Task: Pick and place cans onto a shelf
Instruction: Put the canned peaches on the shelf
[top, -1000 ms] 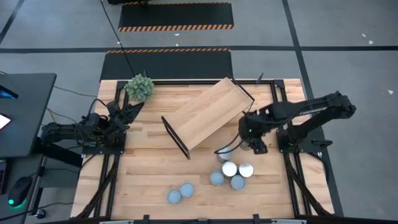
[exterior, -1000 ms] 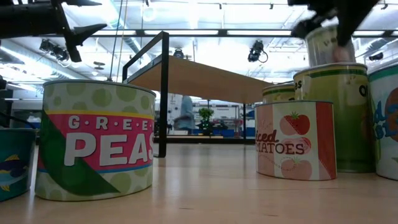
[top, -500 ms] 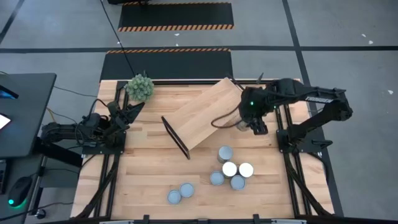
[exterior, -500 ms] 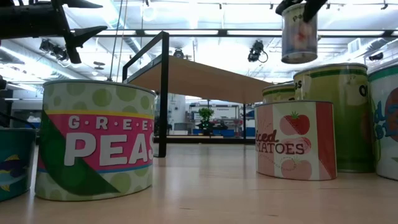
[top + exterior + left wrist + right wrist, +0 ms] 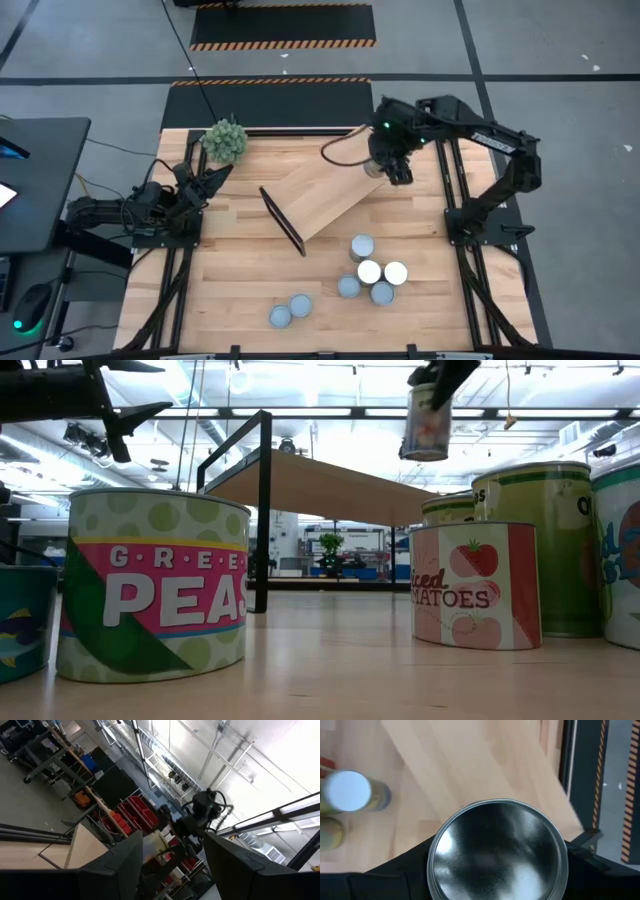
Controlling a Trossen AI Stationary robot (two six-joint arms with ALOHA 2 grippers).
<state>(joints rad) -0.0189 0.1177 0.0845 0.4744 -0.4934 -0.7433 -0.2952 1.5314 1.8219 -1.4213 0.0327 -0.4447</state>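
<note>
My right gripper [image 5: 386,164] is shut on a silver-topped can [image 5: 497,852], held in the air over the far right end of the shelf [image 5: 325,185]. In the low view this can [image 5: 428,425] hangs higher than the shelf's plank [image 5: 310,485]. Several more cans [image 5: 369,271] stand upright on the tabletop near the front, two of them [image 5: 290,311] farther left. My left gripper [image 5: 215,172] waits at the table's left edge, open, with nothing between its fingers [image 5: 125,865]. My right gripper pinches the can's round side wall just below its top rim [image 5: 434,865] between its two fingers, one on each side. The fingers come from above, slanting steeply down. The can hangs below them, nearly upright and lifted clear of shelf and table.
A green plant ball [image 5: 225,140] sits at the far left corner. The shelf lies slantwise across the table's middle, its black end frame [image 5: 282,220] toward the near left. In the low view a large peas can [image 5: 155,585] and a tomato can [image 5: 475,585] stand close to the camera.
My right gripper has carried its can up from beside the group of standing cans, toward the far edge and a little left, to above the shelf's far right end. The can has stayed in the hold, roughly upright. The shelf and other cans have not moved.
</note>
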